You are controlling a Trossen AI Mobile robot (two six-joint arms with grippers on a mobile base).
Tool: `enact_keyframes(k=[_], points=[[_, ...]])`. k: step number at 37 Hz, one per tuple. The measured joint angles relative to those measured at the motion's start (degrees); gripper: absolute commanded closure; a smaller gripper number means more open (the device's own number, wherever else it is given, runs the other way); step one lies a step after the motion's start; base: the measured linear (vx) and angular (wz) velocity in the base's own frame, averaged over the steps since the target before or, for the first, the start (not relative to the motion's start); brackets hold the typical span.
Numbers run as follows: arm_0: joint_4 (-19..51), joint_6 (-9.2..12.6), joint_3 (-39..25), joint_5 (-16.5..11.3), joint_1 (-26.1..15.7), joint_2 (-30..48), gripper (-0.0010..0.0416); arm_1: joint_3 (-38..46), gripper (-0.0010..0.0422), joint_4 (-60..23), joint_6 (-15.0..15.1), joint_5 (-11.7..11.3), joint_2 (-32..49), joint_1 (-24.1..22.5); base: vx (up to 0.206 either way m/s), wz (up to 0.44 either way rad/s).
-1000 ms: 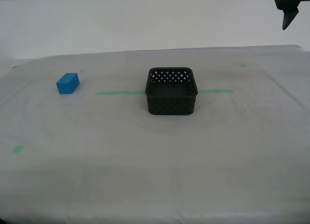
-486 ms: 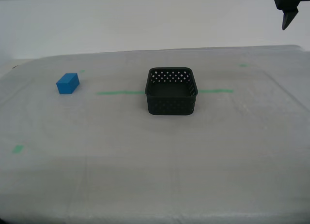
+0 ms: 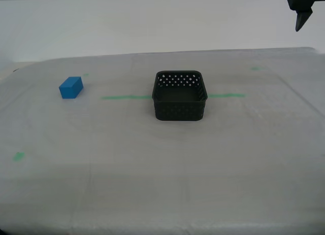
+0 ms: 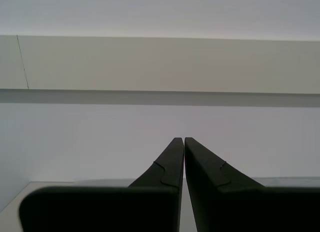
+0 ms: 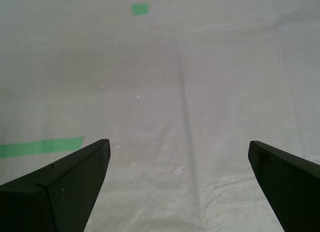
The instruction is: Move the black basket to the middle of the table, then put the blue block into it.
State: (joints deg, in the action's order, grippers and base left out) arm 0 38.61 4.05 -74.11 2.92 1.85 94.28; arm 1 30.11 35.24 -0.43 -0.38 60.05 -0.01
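Observation:
The black basket (image 3: 180, 95) stands upright and empty near the middle of the table (image 3: 152, 169), on the green tape line (image 3: 126, 97). The blue block (image 3: 70, 87) lies on the table towards the exterior view's left, well apart from the basket. My first gripper (image 5: 179, 143) is open and empty above bare table cover (image 5: 210, 66). My second gripper (image 4: 180, 138) is shut and empty, facing a pale wall. A dark gripper tip of an arm (image 3: 300, 22) hangs high at the exterior view's top right, far from both objects. Neither wrist view shows the basket or the block.
Small green tape marks lie at the exterior view's front left (image 3: 19, 156) and back right (image 3: 254, 68). The first wrist view shows an end of green tape (image 5: 40, 148) and a small green mark (image 5: 140, 9). A pale wall stands behind the table.

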Motion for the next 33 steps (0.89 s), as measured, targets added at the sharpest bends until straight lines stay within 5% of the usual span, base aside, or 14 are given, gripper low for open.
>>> enact_keyframes(k=[15, 33], points=[[0.0, 0.0, 0.0, 0.0, 0.0, 0.0, 0.0018, 2.5, 0.0412, -1.0, 0.2, -0.6, 0.0, 0.0, 0.000, 0.000], [0.0, 0.0, 0.0, 0.0, 0.0, 0.0, 0.0018, 17.0, 0.0412, -34.8, 2.2, -0.6, 0.1, 0.0, 0.000, 0.000]])
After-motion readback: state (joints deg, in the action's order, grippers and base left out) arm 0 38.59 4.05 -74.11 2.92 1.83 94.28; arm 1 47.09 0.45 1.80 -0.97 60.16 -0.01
